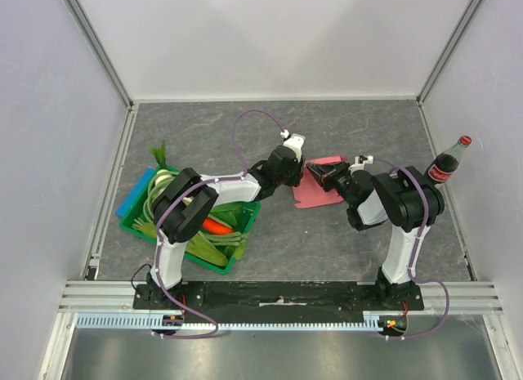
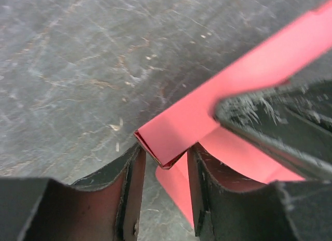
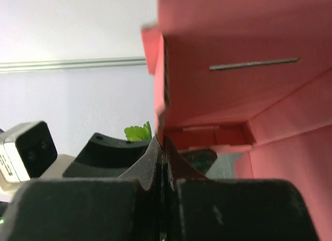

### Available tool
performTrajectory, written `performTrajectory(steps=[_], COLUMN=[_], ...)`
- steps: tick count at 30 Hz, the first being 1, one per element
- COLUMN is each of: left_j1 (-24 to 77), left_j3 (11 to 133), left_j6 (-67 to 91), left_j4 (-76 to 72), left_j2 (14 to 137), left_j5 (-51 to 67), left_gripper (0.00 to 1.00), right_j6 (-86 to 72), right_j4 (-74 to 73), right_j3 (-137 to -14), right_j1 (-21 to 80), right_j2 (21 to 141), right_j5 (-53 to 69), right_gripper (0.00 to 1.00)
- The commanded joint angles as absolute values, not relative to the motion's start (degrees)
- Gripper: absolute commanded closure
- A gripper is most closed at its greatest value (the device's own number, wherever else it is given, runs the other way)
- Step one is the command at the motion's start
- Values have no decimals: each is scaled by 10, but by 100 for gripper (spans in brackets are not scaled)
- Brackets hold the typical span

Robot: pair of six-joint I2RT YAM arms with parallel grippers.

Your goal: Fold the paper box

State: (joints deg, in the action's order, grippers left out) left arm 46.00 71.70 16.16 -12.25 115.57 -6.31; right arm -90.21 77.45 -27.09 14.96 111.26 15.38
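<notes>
Pinching paper box (image 1: 320,190) wall tight between right fingers (image 3: 153,166), rest spreading beyond tips. Straddling folded corner with left fingers (image 2: 129,184), part-way apart, can't tell if squeezing. Risk of crushing corner by closing off crease, or tearing thin card by tugging against right pinch

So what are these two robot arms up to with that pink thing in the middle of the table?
They are folding a small pink paper box together. The right gripper is pinched shut on one wall of it. The left gripper has its fingers either side of a folded edge; whether it is squeezing is unclear. The box is only partly formed.
</notes>
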Motion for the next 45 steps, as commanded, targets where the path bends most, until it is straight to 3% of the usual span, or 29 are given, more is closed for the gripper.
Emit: performTrajectory(steps=[1, 11, 17, 21, 22, 23, 25, 31, 42, 45], left_j1=[470, 472, 482, 497, 499, 501, 505, 518, 520, 520], left_j3=[758, 720, 708, 779, 794, 807, 840, 846, 898, 820], left_j6=[154, 129, 121, 172, 186, 214, 231, 232, 275, 229], left_j4=[-172, -225, -258, -150, -128, -87, -61, -61, 15, -102], left_j2=[1165, 1161, 1159, 1188, 1194, 1201, 1217, 1220, 1245, 1205], left_j5=[-181, -174, -220, -363, -382, -398, -431, -489, -540, -491], left_gripper=[58, 59, 63, 79, 91, 95, 98, 98, 98, 98], right_j6=[-903, -902, -905, -921, -938, -946, -968, -1017, -1012, -1007], right_j4=[756, 751, 716, 680, 679, 680, 686, 721, 624, 647], right_j3=[-263, -259, -268, -261, -252, -251, -248, -244, -249, -249], right_j1=[178, 178, 177, 183, 185, 190, 195, 226, 274, 268], right_j2=[1130, 1134, 1122, 1101, 1096, 1095, 1101, 1102, 1019, 1029], right_j5=[210, 209, 204, 185, 167, 160, 144, 114, 30, 38], right_gripper=[100, 100, 100, 100, 100, 100, 100, 100, 100, 100])
